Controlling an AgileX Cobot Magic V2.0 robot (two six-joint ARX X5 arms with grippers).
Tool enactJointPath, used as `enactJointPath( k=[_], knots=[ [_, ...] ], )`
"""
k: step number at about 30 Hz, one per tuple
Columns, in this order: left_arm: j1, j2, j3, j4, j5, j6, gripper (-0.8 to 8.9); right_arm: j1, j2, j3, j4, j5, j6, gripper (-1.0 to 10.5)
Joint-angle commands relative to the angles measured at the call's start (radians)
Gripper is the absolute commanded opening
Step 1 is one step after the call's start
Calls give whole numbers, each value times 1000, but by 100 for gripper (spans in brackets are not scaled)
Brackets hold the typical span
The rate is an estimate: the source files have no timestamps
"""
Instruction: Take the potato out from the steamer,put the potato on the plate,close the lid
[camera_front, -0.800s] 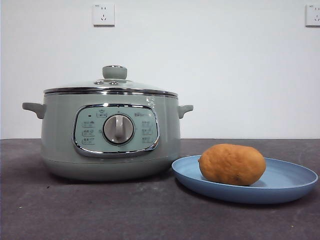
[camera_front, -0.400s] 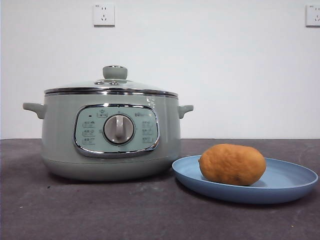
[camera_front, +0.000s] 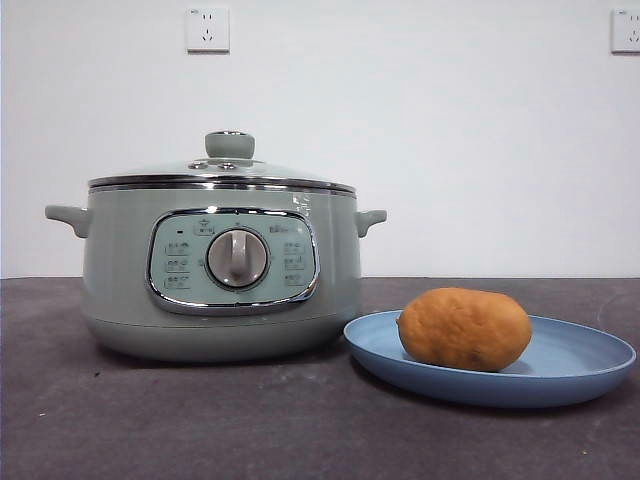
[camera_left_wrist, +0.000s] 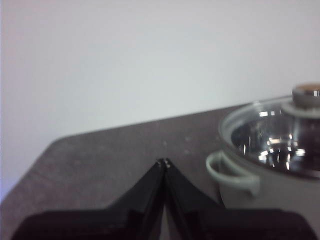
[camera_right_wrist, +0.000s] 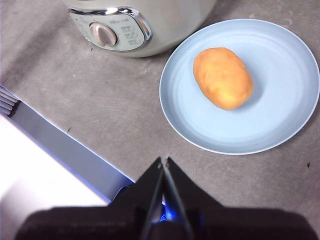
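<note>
Both grippers are away from the things, each with its jaws pressed together and holding nothing: the left gripper (camera_left_wrist: 164, 162) hangs beside the steamer (camera_front: 222, 270), near one side handle, and the right gripper (camera_right_wrist: 164, 160) hangs above the dark table (camera_front: 200, 420) in front of the plate (camera_front: 580, 365). On the plate lies the potato (camera_front: 465, 329), just beside the steamer. On the steamer sits the lid (camera_front: 225, 170), knob up.
</note>
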Motion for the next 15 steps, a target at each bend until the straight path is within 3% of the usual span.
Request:
enactJointPath(
  k=[1,15],
  knots=[
    [3,-52,-64,14,-4,-48,-4,2,-1,-5,4,3,6,0],
    [3,-108,-169,-68,-3,-88,-4,2,-1,-5,3,3,6,0]
  ],
)
